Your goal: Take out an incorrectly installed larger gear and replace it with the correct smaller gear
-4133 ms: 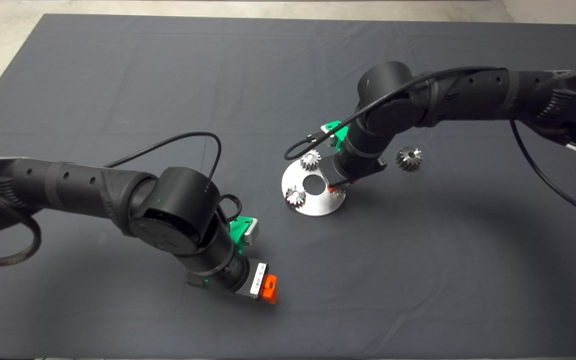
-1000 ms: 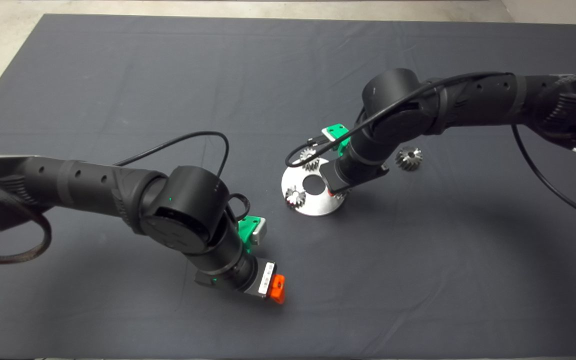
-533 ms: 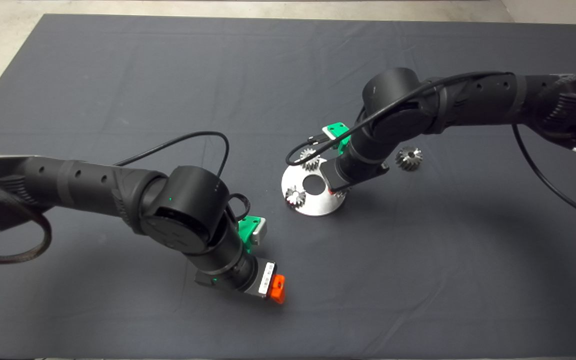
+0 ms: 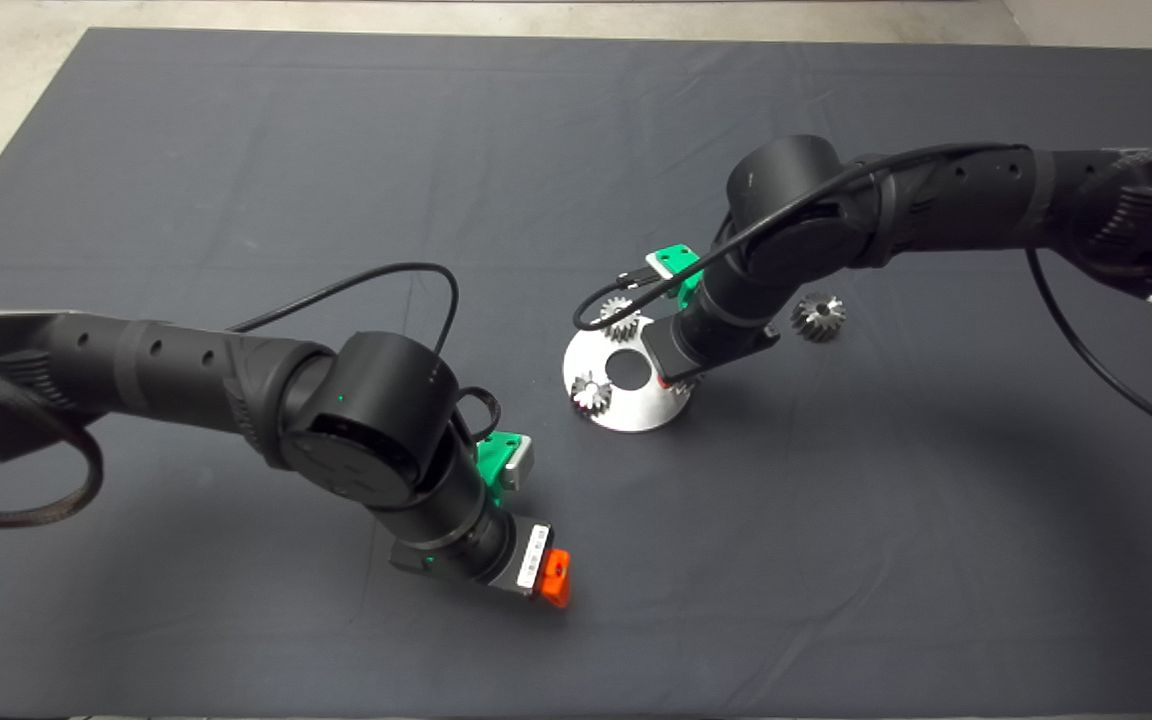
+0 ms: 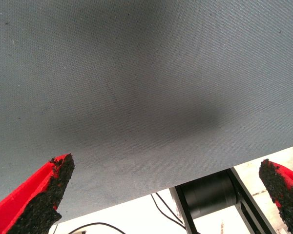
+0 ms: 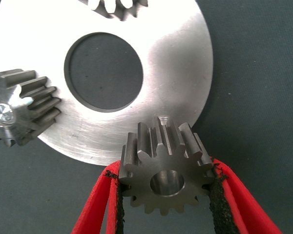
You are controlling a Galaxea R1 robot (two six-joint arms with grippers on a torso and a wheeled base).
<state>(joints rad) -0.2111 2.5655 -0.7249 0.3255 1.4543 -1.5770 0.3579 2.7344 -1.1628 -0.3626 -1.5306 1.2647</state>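
With the right gripper [image 6: 166, 195] clamped on the smaller gear [image 6: 165, 168] at the plate [image 6: 183, 63] rim, you seat it squarely.

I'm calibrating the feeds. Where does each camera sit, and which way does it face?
Head: above the table, looking down on the mat; both arms show, left gripper over bare mat, right gripper at the round plate.
Left wrist: on the left arm, facing bare mat and floor beyond; its open red fingers show.
Right wrist: on the right arm, facing the plate; its fingers grip the smaller gear.
Shared: head and right wrist both show the plate.
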